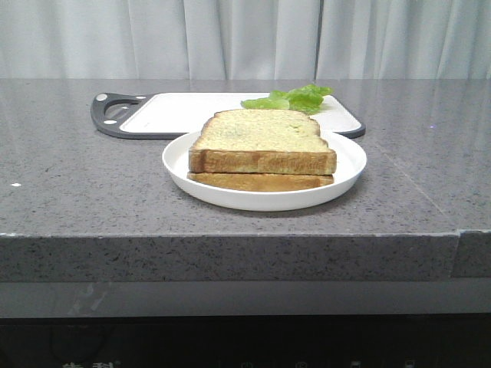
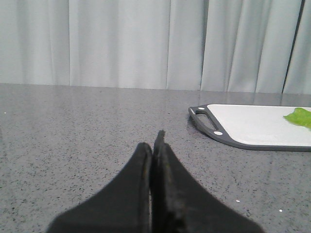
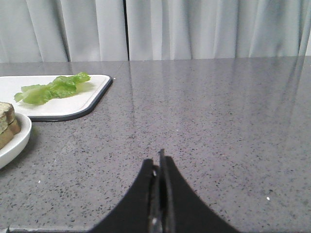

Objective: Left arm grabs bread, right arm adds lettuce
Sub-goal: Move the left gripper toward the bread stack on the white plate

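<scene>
The bread [image 1: 261, 138], a thick slice with a golden crust and a pale speckled face, lies on top of a thinner slice [image 1: 261, 182] on a white plate [image 1: 345, 165]. Its edge also shows in the right wrist view [image 3: 6, 112]. The lettuce [image 1: 295, 98] lies on the far right of a white cutting board [image 1: 184, 111]; it also shows in the right wrist view [image 3: 51, 88] and the left wrist view [image 2: 301, 116]. My left gripper [image 2: 154, 145] is shut and empty over bare counter. My right gripper [image 3: 158, 162] is shut and empty, right of the plate. Neither arm shows in the front view.
The cutting board has a dark grey rim and a handle [image 1: 111, 111] at its left end, seen also in the left wrist view [image 2: 206, 119]. The grey speckled counter ends at a front edge [image 1: 230, 238]. Pale curtains hang behind.
</scene>
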Robot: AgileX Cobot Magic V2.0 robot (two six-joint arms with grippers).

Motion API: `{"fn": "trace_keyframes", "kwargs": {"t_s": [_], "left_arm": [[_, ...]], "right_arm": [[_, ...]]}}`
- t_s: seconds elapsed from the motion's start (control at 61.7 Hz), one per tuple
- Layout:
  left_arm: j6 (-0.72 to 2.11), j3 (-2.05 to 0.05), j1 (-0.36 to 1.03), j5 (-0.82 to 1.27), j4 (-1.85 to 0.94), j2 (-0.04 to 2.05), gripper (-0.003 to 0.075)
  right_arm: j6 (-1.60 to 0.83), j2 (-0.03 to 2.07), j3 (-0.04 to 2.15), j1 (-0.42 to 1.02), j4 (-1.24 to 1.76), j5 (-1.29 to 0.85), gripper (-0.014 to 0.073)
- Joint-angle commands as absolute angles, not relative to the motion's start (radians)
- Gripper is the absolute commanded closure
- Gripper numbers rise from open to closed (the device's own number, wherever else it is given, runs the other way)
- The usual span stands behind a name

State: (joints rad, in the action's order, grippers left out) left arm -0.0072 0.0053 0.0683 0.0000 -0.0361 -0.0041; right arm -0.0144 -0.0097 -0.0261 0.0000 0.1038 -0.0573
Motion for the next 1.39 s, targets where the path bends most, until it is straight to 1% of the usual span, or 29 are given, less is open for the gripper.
{"fn": "trace_keyframes", "kwargs": {"t_s": [0.0,0.243,0.324,0.422,0.616,0.827,0.956,1.038,1.378], "left_arm": [[-0.017,0.012,0.068,-0.076,-0.041,-0.021,0.0741],[-0.017,-0.013,0.068,-0.103,-0.047,-0.021,0.0741],[-0.017,-0.064,0.068,-0.090,-0.080,-0.021,0.0741],[-0.017,-0.153,0.068,-0.051,-0.084,-0.014,0.0741],[-0.017,-0.401,0.068,0.162,-0.084,0.073,0.0741],[-0.017,-0.665,0.068,0.404,-0.084,0.264,0.0741],[-0.017,-0.776,0.068,0.522,-0.086,0.375,0.0741],[-0.017,-0.811,0.068,0.570,-0.086,0.428,0.0741],[-0.017,-0.808,0.068,0.595,-0.109,0.547,0.0741]], "right_arm": [[-0.022,-0.031,-0.024,-0.006,0.101,0.028,0.0711],[-0.023,-0.031,-0.012,-0.006,0.101,0.030,0.0711],[-0.023,-0.030,0.028,-0.006,0.101,0.000,0.0711],[-0.023,-0.029,0.103,-0.006,0.101,-0.086,0.0711],[-0.023,0.034,0.316,-0.006,0.101,-0.262,0.0711],[-0.023,0.181,0.528,-0.006,0.101,-0.391,0.0711],[-0.023,0.271,0.621,-0.006,0.101,-0.447,0.0711],[-0.023,0.322,0.656,-0.006,0.101,-0.477,0.0711],[-0.023,0.429,0.633,-0.006,0.101,-0.498,0.0711]]}}
